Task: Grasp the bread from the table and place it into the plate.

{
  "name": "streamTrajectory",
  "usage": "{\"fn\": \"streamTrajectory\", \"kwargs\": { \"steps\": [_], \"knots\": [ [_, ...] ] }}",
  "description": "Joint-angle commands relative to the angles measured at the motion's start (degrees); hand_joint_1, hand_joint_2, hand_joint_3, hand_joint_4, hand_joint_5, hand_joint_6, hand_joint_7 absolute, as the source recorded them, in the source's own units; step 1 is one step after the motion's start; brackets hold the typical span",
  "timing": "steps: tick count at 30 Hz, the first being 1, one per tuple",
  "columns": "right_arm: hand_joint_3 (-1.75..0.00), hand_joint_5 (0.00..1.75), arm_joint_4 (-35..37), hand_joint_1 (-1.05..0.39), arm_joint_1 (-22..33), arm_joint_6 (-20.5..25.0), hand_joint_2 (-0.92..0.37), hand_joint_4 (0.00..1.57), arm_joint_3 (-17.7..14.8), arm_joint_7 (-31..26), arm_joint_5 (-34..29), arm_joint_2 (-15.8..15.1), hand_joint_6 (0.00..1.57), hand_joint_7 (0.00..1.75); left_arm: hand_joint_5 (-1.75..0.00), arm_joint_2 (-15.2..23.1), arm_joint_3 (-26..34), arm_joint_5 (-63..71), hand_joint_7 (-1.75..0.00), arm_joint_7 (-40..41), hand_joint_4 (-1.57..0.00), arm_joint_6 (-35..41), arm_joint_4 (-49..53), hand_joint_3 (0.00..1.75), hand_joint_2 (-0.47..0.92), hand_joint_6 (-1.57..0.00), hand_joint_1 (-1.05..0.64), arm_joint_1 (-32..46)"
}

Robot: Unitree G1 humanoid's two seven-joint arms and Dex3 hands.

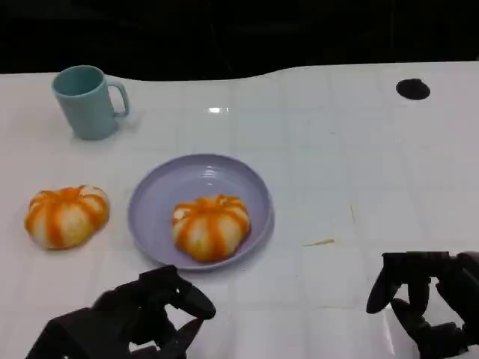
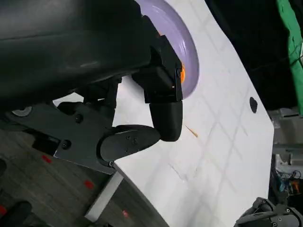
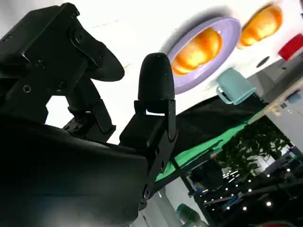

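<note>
An orange-striped bread roll (image 1: 210, 226) lies in the lavender plate (image 1: 150, 203) at the table's middle; the right wrist view shows this roll (image 3: 199, 48) in the plate (image 3: 222, 35) too. A second, similar roll (image 1: 66, 215) (image 3: 261, 24) sits on the table left of the plate, also seen from the right wrist. My left hand (image 1: 142, 314) hovers at the near edge just below the plate, fingers shut, holding nothing. My right hand (image 1: 426, 295) is at the lower right, well clear of the plate, fingers apart and empty. The left wrist view catches the plate's rim (image 2: 189, 45).
A teal mug (image 1: 88, 101) stands at the back left, handle to the right; it also appears in the right wrist view (image 3: 234, 86). A small dark round mark (image 1: 412, 89) is at the far right. A thin sliver (image 1: 319, 242) lies right of the plate.
</note>
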Motion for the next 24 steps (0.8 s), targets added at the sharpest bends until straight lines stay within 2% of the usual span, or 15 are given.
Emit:
{"fn": "streamTrajectory", "kwargs": {
  "steps": [1, 11, 24],
  "knots": [
    [-1.44, 1.75, 1.3, 0.02, -0.1, 0.4, -0.21, 0.91, -0.7, -1.6, -2.0, -0.7, 0.90, 1.27, -1.75, 0.9, 0.6, -0.1, -1.27, -0.2, -0.63, -0.7, 0.3, 0.65, 0.81, -0.63, -0.26, 0.1],
    [-1.47, 1.75, 2.7, 0.00, -1.1, 1.4, -0.16, 0.95, -0.1, -3.7, -5.2, -0.4, 0.91, 1.29, -1.75, 0.7, 1.1, -1.0, -1.27, -0.3, -0.64, -1.1, 0.6, 0.65, 0.81, -0.63, -0.26, 0.3],
    [-1.47, 1.75, 2.5, 0.01, -1.4, 2.1, -0.15, 0.94, 0.5, -4.0, -5.4, -0.3, 0.91, 1.29, -1.75, 1.0, 1.2, -0.9, -1.26, -0.3, -0.65, -1.9, 1.2, 0.64, 0.81, -0.63, -0.25, 0.3]
  ]
}}
